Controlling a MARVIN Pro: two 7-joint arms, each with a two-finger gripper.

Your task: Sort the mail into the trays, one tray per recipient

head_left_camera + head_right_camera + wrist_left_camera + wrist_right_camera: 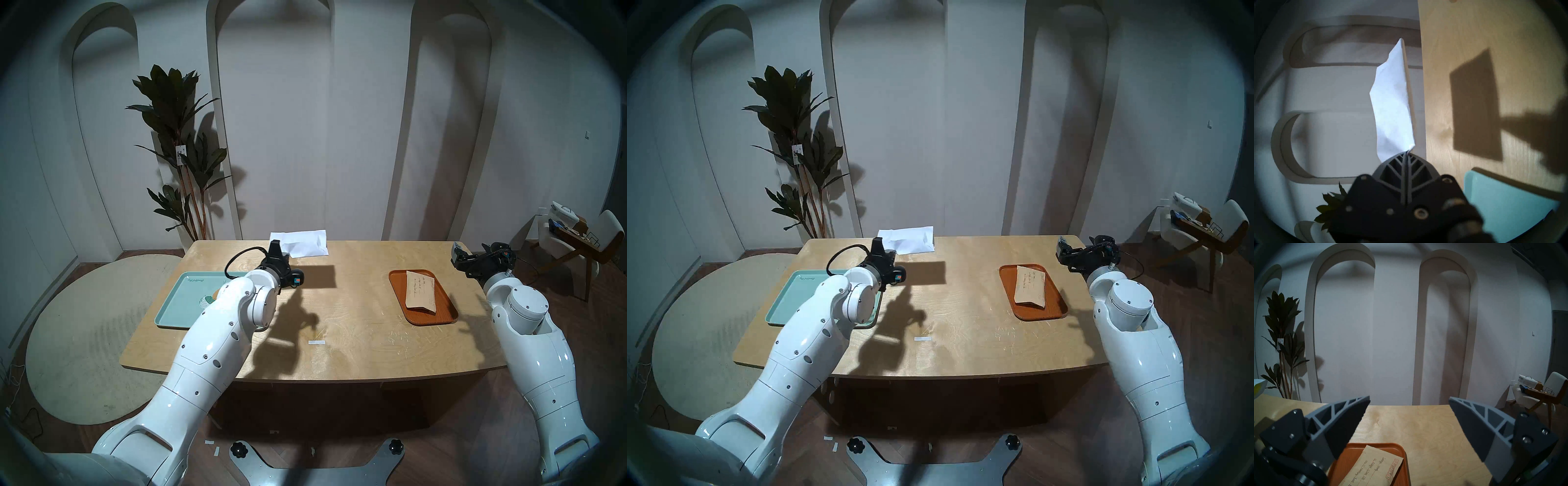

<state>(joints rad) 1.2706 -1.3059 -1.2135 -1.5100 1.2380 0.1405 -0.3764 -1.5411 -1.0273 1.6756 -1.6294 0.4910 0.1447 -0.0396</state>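
A: The left tool point(1407, 153) is pinching the white envelope point(300, 243) up in the air. The green tray point(183, 298) is just below it, on the desk point(356, 339).

B: And the right tool point(1408, 414)?

A: Spread wide. The tan envelope point(1373, 465) lies in the orange tray point(1356, 449) under it.

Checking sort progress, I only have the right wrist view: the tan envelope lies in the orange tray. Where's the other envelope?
Observer: The white envelope is pinched by one corner in the left gripper, jaws shut on it.
Operator: Off the table?
Observer: Yes, it is in the air; its shadow falls on the table apart from it.
Operator: Second tray?
Observer: A mint-green tray lies on the robot's left side. No mail shows on it, but the left arm covers one corner.
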